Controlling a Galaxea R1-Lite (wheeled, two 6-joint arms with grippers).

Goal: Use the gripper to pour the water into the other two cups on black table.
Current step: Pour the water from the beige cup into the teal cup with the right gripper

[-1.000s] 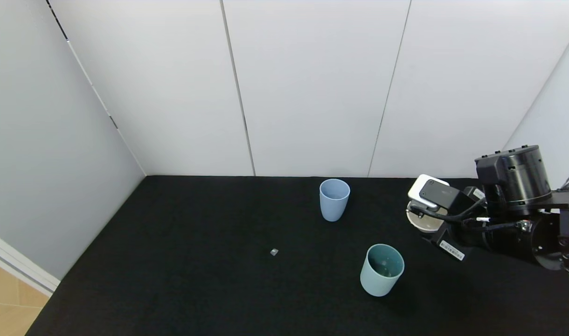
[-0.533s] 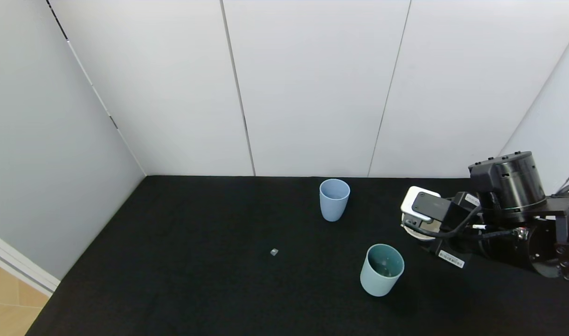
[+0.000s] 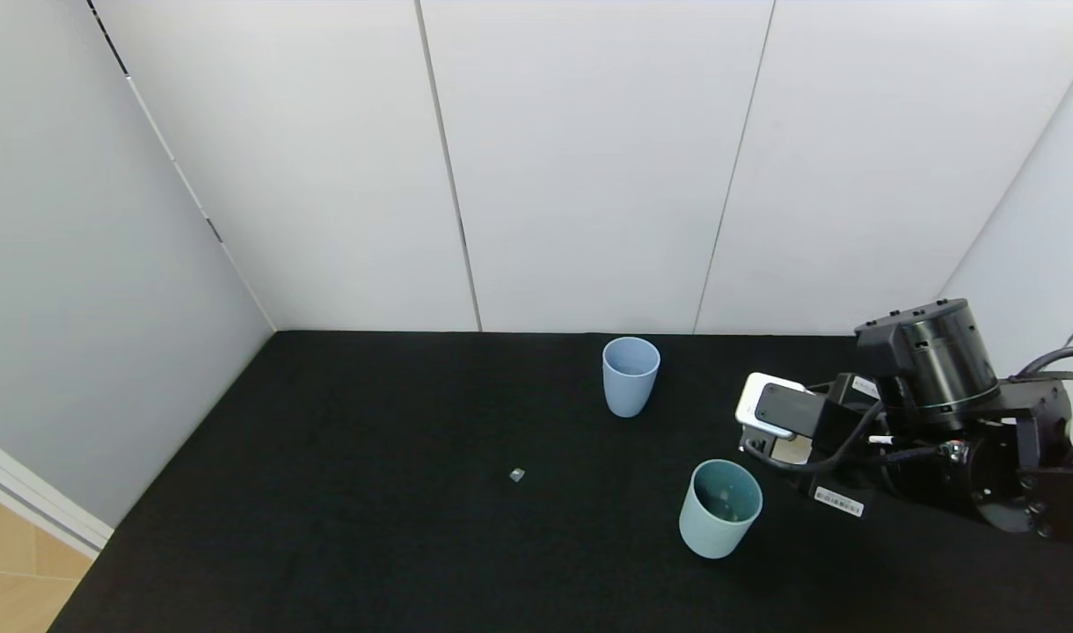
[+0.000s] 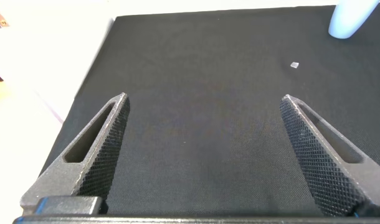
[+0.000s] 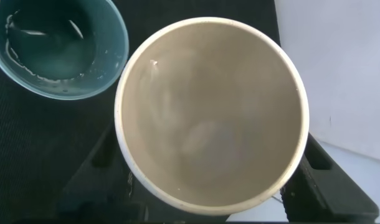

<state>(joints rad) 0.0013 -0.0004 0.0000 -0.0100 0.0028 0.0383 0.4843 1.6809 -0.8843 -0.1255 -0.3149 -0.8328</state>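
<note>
**A:** so where's the water at? The cream cup clamped in the right gripper looks basically drained, just a thin film at the bottom as far as I can tell. The teal cup has some liquid pooled inside, near right on the black table. The periwinkle cup sits farther back; can't tell its level.

**B:** yeah, and compared with a second ago the right arm has dropped lower and slid left, toward the teal cup. The cream cup was more exposed before; now it's mostly tucked under the wrist, just beside the teal rim.

**A:** my guess is it's lining up over teal. Cups and that grey speck haven't budged.

**B:** left gripper is parked well above bare table, jaws spread wide, holding nothing.
</note>
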